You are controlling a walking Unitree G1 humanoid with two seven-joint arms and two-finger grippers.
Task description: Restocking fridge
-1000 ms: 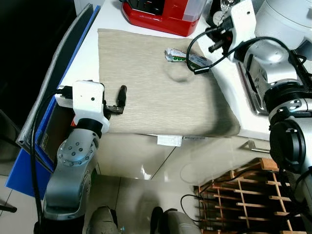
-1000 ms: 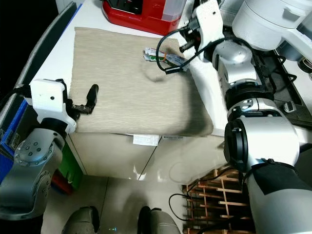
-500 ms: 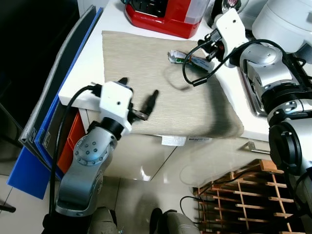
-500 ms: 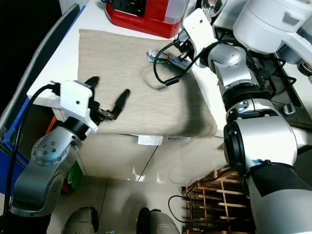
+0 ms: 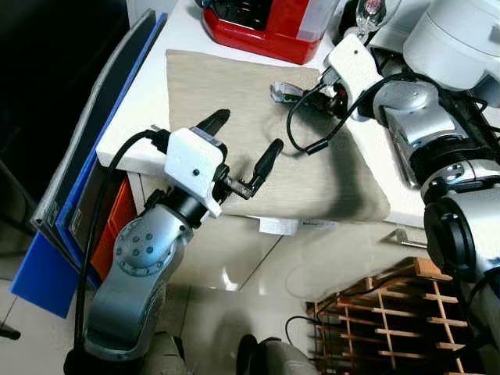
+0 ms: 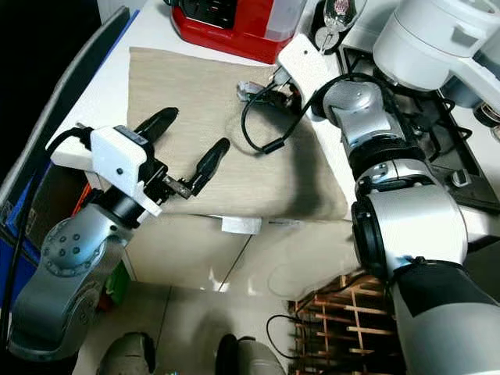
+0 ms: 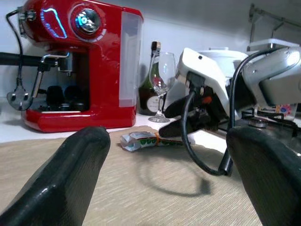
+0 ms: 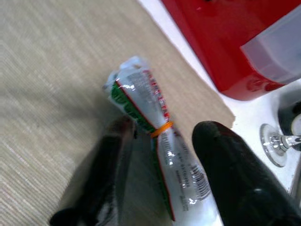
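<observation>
Fingers of the right end effector [image 8: 155, 188] sit spread on either side of the rolled food packet [image 8: 155, 136], which lies on the beige mat [image 5: 234, 86] near the far corner of the table [image 5: 148, 101]. Closing squarely around the rubber-banded middle looks best, since the crinkly wrap could slide. The left end effector [image 5: 242, 148] hovers wide over the mat's near edge, well apart. A red coffee machine [image 7: 80, 61] and wine glass [image 7: 162, 84] stand close behind.
</observation>
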